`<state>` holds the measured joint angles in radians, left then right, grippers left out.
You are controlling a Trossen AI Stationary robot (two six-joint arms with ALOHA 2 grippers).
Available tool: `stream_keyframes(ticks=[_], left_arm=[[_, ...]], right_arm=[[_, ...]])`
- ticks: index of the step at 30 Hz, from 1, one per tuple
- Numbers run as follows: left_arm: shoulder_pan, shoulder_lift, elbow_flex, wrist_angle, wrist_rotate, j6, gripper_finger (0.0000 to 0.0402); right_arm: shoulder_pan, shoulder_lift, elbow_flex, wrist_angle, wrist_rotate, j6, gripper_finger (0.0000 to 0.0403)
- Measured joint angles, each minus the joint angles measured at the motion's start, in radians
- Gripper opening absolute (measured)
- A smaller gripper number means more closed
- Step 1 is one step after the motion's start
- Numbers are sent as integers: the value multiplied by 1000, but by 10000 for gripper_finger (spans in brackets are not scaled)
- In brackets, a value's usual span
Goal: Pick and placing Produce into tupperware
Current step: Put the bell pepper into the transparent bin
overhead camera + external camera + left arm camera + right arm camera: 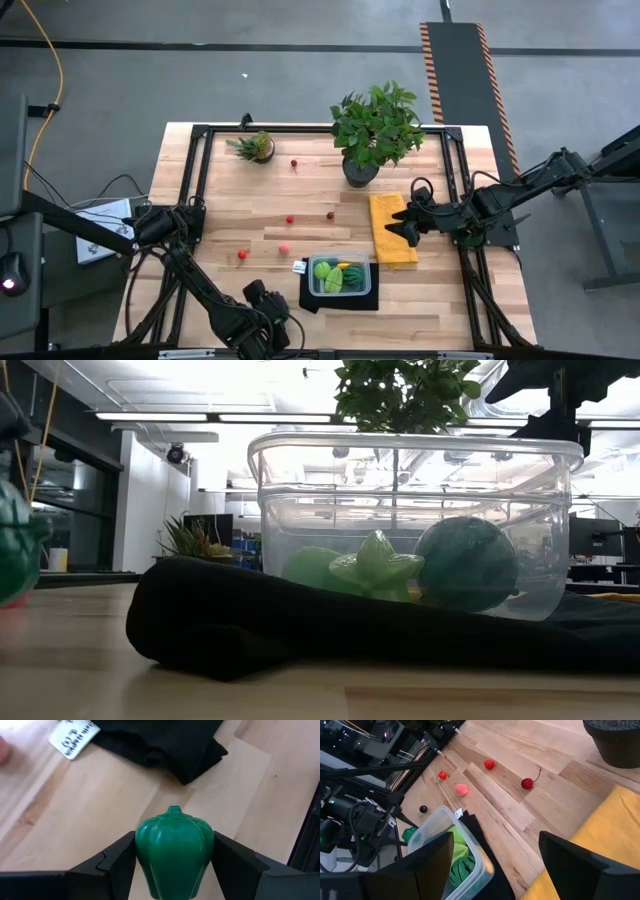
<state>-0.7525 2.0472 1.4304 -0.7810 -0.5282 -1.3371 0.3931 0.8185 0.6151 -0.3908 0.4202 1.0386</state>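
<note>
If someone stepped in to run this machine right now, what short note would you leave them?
Left hand: shut on the green pepper, near the table's front edge, beside the black mat.
Right hand: open, empty, over the yellow cloth.
Tupperware: on the black mat, already holding several green pieces, a striped dark green one among them.
Left to do: drop the pepper in, then collect the loose pieces on the wood: a pink piece, small red ones, a cherry, and a small dark berry.
</note>
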Motion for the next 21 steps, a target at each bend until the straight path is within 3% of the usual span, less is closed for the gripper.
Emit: stream_keyframes(ticks=[21], left_arm=[[2,0,176,-271,-68,23,218]], right_arm=[[0,0,0,1,-1,-26,282]])
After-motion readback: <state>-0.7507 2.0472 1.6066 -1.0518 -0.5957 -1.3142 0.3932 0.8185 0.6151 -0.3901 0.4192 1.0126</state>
